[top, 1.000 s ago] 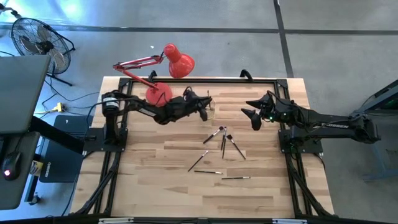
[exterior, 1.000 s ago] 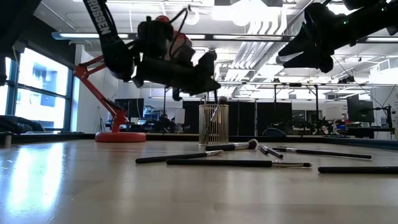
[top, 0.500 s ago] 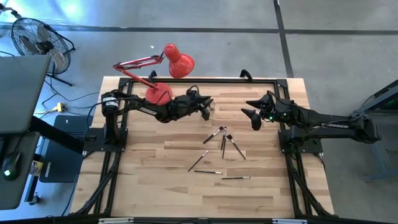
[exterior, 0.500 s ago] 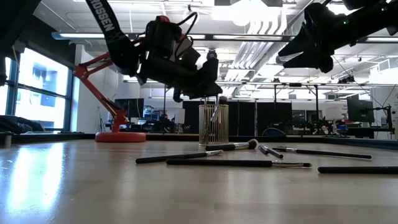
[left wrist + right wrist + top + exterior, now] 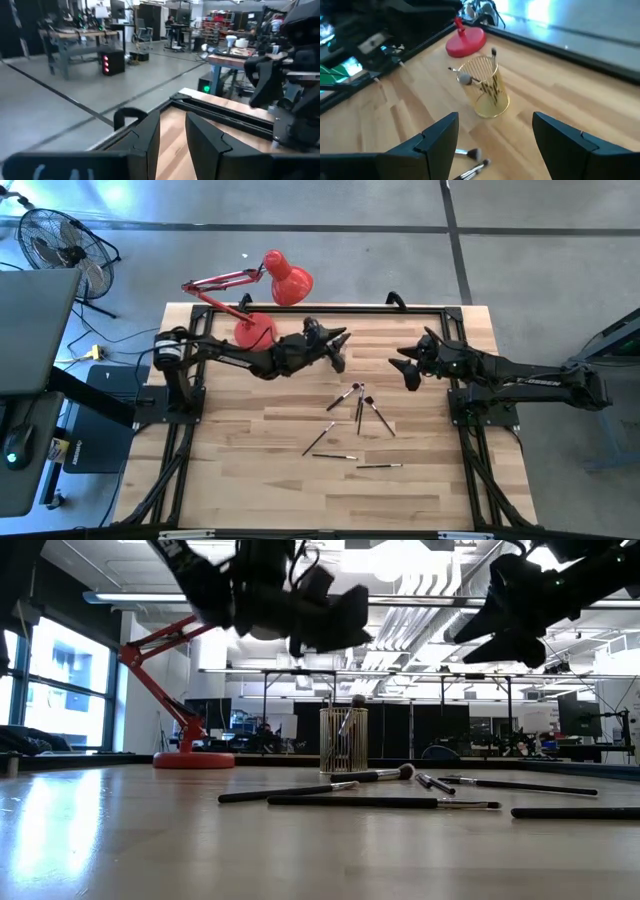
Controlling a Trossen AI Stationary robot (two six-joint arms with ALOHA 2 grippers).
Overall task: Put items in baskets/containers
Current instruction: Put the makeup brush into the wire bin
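Observation:
The gold wire cup (image 5: 487, 92) stands upright on the wooden table, seen in the low view as the cup (image 5: 343, 740). At least three brushes lean inside it, their heads (image 5: 493, 51) poking above the rim. Several more brushes (image 5: 360, 405) lie flat on the table nearer the front, and show as brushes (image 5: 385, 803) in the low view. My left gripper (image 5: 340, 346) hovers above the cup, open and with nothing between its fingers (image 5: 200, 140). My right gripper (image 5: 405, 365) waits open to the cup's right, raised off the table and pointing at the cup.
A red desk lamp stands with its base (image 5: 255, 330) just left of the cup at the far edge, its head (image 5: 288, 280) beyond the table. A dark frame rail (image 5: 320, 308) runs along the far edge. Bare wood (image 5: 250, 470) lies at the near left.
My left gripper has risen from just over the cup's rim to well above it, and has rolled a little. The cup and the brushes in it have stayed where they were.

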